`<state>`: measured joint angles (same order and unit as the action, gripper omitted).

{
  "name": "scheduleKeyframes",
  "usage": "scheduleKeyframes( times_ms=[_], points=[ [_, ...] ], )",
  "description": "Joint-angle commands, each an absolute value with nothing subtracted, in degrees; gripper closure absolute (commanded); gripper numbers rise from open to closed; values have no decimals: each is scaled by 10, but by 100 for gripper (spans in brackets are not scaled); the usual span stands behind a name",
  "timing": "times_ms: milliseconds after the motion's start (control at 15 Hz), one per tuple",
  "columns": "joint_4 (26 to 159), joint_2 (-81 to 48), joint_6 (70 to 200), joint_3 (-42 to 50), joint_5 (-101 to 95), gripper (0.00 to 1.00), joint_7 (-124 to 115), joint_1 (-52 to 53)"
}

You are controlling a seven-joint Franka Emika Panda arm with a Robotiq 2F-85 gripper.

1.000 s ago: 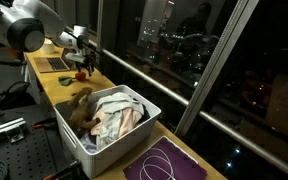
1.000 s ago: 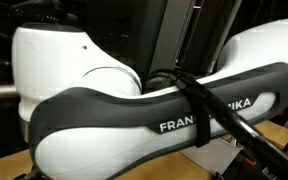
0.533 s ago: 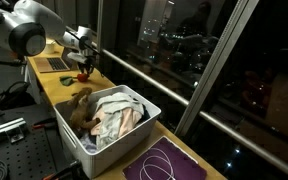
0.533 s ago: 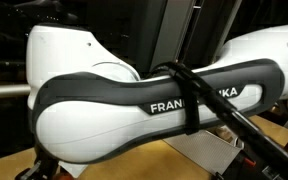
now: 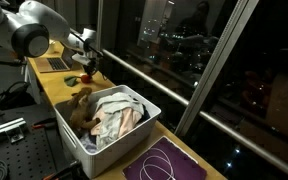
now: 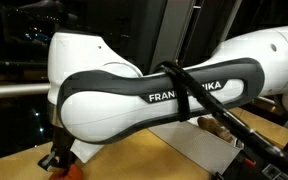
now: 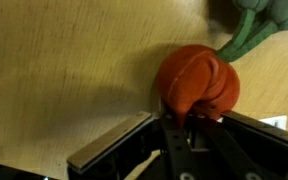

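Tool [image 7: 188,122] low over wooden desk [image 7: 64,60], jaws pinched on near edge of soft orange-red round plush [image 7: 196,80]. Plush lay on desk, touching green fabric piece [image 7: 259,25]. Grip looked shallow. Deeper, centred bite seemed wiser; lift straight, slow, watching for slip.

Bare tabletop [image 7: 64,60] lies open on one side of the red object [image 7: 194,82]; a green item [image 7: 252,28] touches its other side. In an exterior view, the white bin [image 5: 124,140] and the window rail [image 5: 149,77] flank the passage.
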<state>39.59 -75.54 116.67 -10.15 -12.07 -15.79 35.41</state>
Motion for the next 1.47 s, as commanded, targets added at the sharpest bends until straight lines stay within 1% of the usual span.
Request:
scheduleKeyframes(
  times_ms=[0, 533, 933, 1267, 1400],
  points=[
    [450, -722, 1175, -94, -122, 98, -190, 341],
    [647, -550, 1203, -33, -160, 97, -310, 330],
    [799, -403, 1178, 10, -216, 97, -408, 342],
    [946, -282, 1158, 32, -239, 97, -448, 331],
    [1005, -234, 1152, 22, -256, 97, -454, 304]
  ],
)
